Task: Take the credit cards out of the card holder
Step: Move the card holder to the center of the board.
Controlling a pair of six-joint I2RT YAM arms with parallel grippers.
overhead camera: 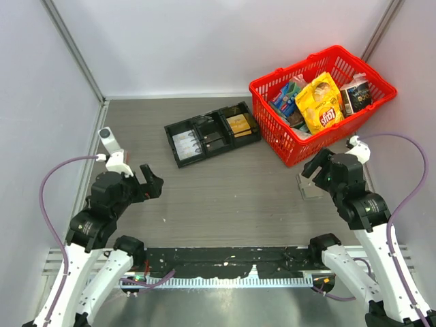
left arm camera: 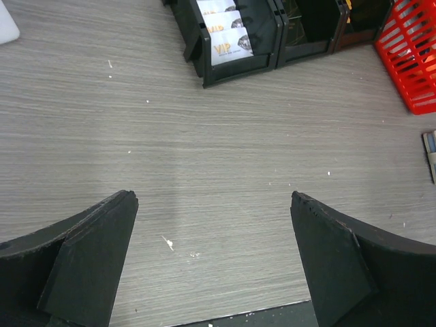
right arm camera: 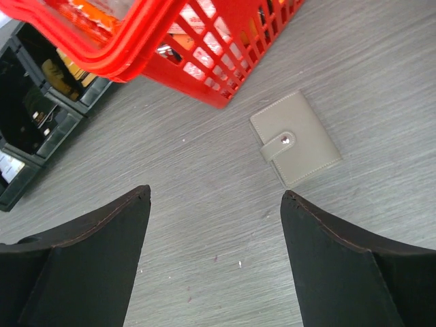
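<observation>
The card holder (right arm camera: 295, 139) is a small grey sleeve held shut by a snap tab. It lies flat on the table just in front of the red basket (right arm camera: 136, 48). From above, the card holder (overhead camera: 308, 186) shows only partly, under my right gripper (overhead camera: 315, 167). That right gripper (right arm camera: 214, 194) hovers open a little short of it, with nothing between its fingers. The credit cards are hidden. My left gripper (overhead camera: 152, 180) hangs open over bare table at the left. In its wrist view the left gripper (left arm camera: 212, 197) holds nothing.
The red basket (overhead camera: 293, 68) of snack packets stands at the back right. A long black compartmented tray (overhead camera: 178, 161) lies mid-table beside it; white VIP-printed cards (left arm camera: 228, 42) stand in its left compartment and a gold flat piece (overhead camera: 240, 123) in the right. Grey walls enclose the table.
</observation>
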